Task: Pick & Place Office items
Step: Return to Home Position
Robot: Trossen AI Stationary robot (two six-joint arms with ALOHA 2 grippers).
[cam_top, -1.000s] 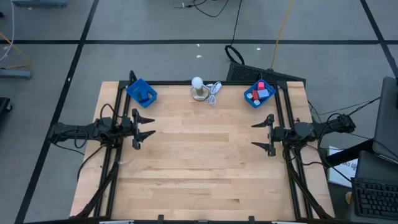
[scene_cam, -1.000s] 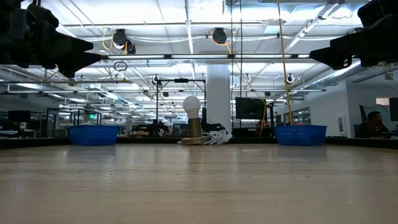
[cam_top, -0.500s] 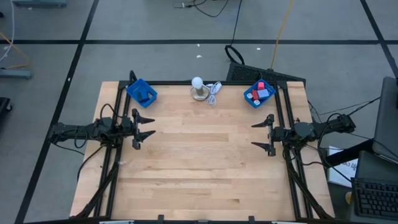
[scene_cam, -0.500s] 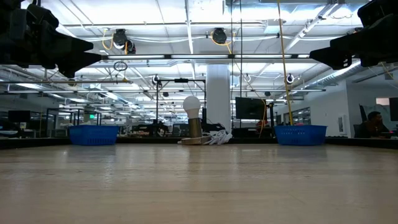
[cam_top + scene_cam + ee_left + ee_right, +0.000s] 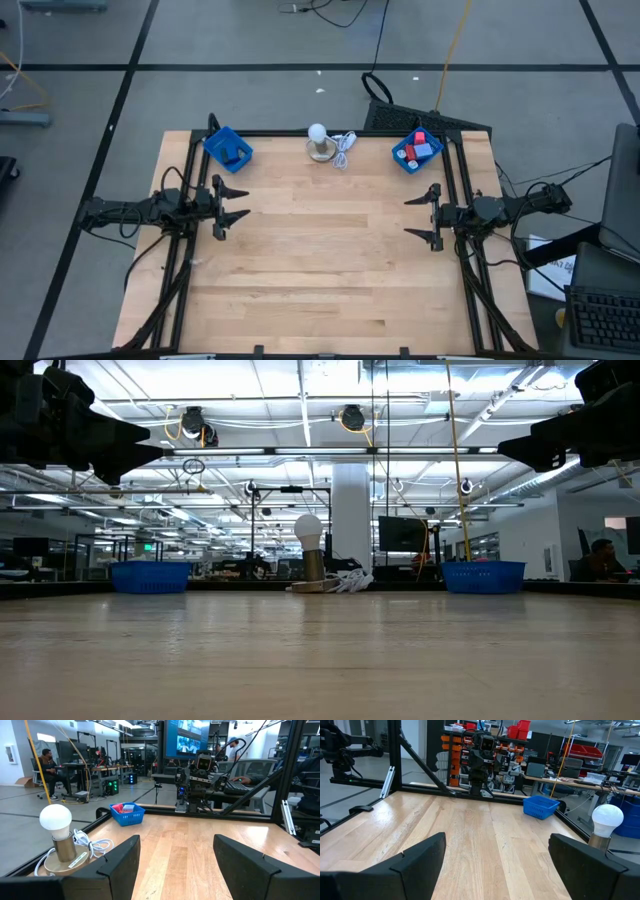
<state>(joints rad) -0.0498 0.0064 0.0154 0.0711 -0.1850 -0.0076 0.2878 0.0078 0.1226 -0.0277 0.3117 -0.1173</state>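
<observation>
The left pincer (image 5: 238,201) is held over the left margin of the worktop (image 5: 320,270) and the right pincer (image 5: 409,217) over the right margin, each pointed toward the other. Both are released, with the fingers spread wide. Farther back, along the far edge, the left tray (image 5: 213,142) is set near the left corner and the right tray (image 5: 398,150) near the right corner. The white bulb (image 5: 317,132) on its round base is placed between them, with the coiled cord (image 5: 343,148) just beside the base. The office items are located inside the trays: dark blue pieces (image 5: 236,154) in the left tray, red and pale blue pieces (image 5: 421,145) in the right tray. This is shown in full by the high view only; in the low view the contents are screened by the tray walls (image 5: 150,576). In the left wrist view a red piece (image 5: 119,808) is seen over the rim of the right tray. Beyond the worktop, a seated person (image 5: 47,762) is shown in the room.
</observation>
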